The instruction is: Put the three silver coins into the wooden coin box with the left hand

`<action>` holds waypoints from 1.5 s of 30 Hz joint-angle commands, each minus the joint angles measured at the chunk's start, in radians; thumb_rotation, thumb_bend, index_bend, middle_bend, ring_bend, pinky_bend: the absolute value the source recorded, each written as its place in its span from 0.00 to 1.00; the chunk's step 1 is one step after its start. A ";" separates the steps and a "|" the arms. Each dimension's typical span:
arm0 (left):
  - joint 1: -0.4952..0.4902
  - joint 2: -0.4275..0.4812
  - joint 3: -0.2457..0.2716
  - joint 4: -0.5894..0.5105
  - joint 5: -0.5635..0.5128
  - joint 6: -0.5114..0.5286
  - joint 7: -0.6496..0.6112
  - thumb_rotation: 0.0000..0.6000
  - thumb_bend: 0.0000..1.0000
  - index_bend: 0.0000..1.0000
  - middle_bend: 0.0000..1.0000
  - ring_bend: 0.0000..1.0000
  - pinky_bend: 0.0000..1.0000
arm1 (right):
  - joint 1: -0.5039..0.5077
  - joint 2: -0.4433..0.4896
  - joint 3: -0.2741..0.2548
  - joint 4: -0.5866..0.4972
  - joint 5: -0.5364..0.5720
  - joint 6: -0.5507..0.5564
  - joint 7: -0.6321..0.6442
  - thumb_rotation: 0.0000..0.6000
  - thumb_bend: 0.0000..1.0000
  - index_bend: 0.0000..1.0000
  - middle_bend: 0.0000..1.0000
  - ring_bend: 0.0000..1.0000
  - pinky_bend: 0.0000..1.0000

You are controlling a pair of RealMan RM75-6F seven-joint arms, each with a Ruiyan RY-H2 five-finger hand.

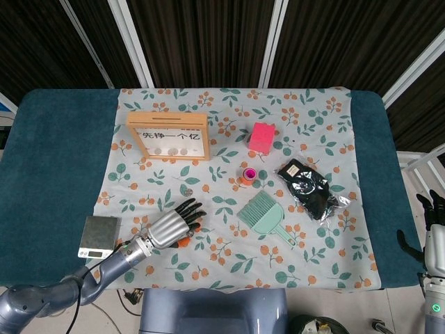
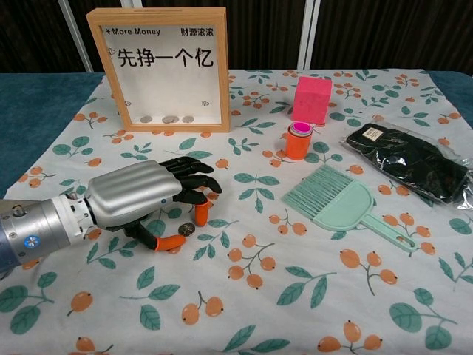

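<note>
The wooden coin box (image 2: 168, 70) stands upright at the back left, also in the head view (image 1: 169, 136), with three silver coins (image 2: 170, 118) lying along its bottom behind the window. My left hand (image 2: 144, 201) rests low on the cloth in front of it, palm down, its orange fingertips (image 2: 201, 220) touching the cloth. One silver coin (image 2: 187, 230) lies flat between the thumb tip and a fingertip, close to both. Another silver coin (image 1: 186, 188) lies on the cloth beyond the hand. My right hand (image 1: 434, 233) hangs off the table's right edge, holding nothing.
A pink block (image 2: 311, 100), an orange cup (image 2: 298, 140), a mint dustpan brush (image 2: 336, 200) and a black packet (image 2: 414, 159) occupy the right half. A small scale (image 1: 99, 236) sits at the cloth's left front, beside my left forearm.
</note>
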 commanded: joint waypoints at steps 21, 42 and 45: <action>0.043 0.012 -0.001 0.027 0.029 0.043 0.026 1.00 0.29 0.42 0.14 0.00 0.00 | 0.000 0.002 0.000 -0.007 0.014 -0.007 -0.016 1.00 0.39 0.17 0.05 0.02 0.00; 0.037 -0.009 -0.002 0.049 0.056 0.034 0.008 1.00 0.32 0.44 0.14 0.00 0.00 | 0.000 0.004 0.004 -0.014 0.025 -0.009 -0.020 1.00 0.39 0.17 0.05 0.02 0.00; 0.036 -0.011 -0.001 0.051 0.058 0.029 0.007 1.00 0.32 0.44 0.14 0.00 0.00 | 0.000 0.005 0.005 -0.014 0.026 -0.008 -0.019 1.00 0.39 0.17 0.05 0.02 0.00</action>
